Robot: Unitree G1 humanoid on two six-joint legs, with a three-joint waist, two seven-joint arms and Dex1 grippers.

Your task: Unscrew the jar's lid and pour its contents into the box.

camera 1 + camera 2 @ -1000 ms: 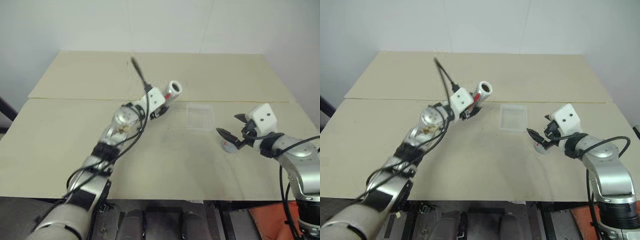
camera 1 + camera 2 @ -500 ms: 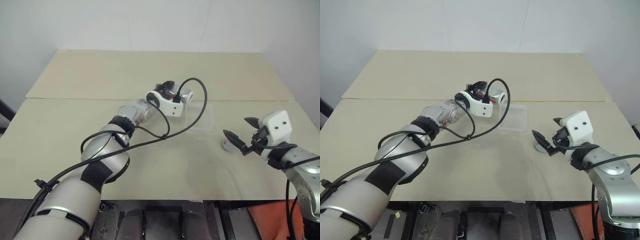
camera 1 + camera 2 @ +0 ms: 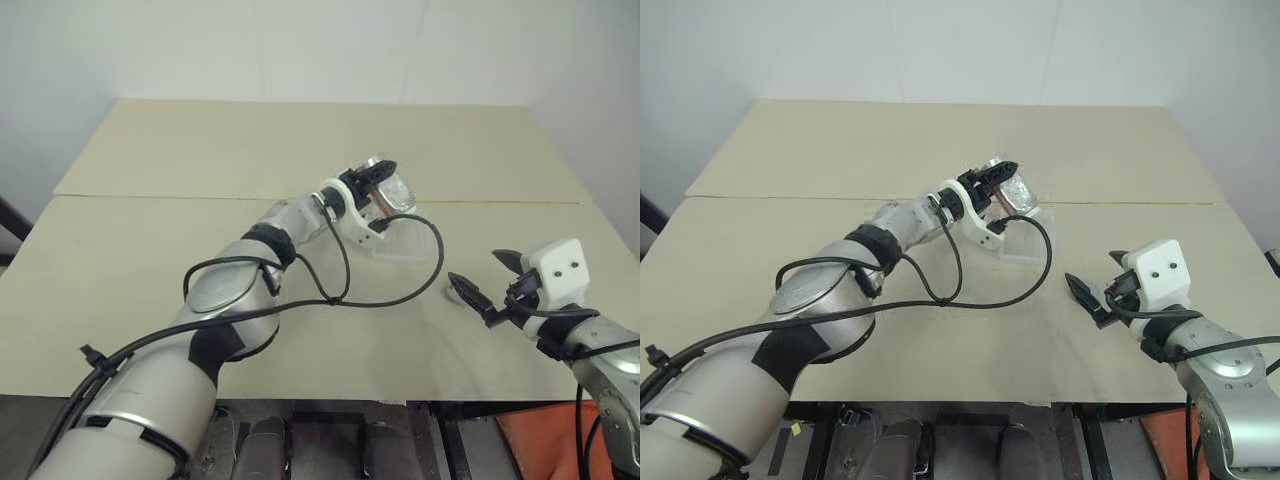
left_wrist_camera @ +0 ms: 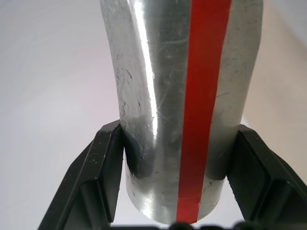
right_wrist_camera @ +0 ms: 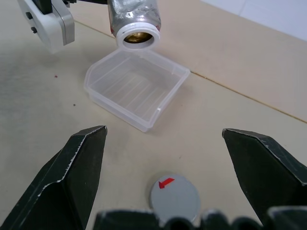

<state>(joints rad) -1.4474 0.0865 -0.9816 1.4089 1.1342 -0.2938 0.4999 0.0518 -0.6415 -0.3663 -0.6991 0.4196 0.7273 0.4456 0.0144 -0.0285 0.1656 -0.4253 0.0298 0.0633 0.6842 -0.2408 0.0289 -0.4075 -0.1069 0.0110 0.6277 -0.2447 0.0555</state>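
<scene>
Gripping the jar (image 4: pixel 182 110) between clenched fingers, the left gripper (image 3: pixel 372 183) tips it over the box (image 5: pixel 136 88). Right gripper (image 5: pixel 175 191) released; lid (image 5: pixel 174 197) lies on the table before it, right of the box. Red stripe only; no writing.

Jar tipped over the box, lid off on the table

The silvery red-striped jar (image 5: pixel 134 19) hangs tilted, open mouth above the clear, empty-looking box (image 5: pixel 135 87); something brownish shows inside it. The grey lid (image 5: pixel 174 198), red-marked, lies flat near the box.

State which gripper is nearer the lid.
Right. The open right gripper hangs just short of the lid on the table; the left gripper holds the jar over the box.
</scene>
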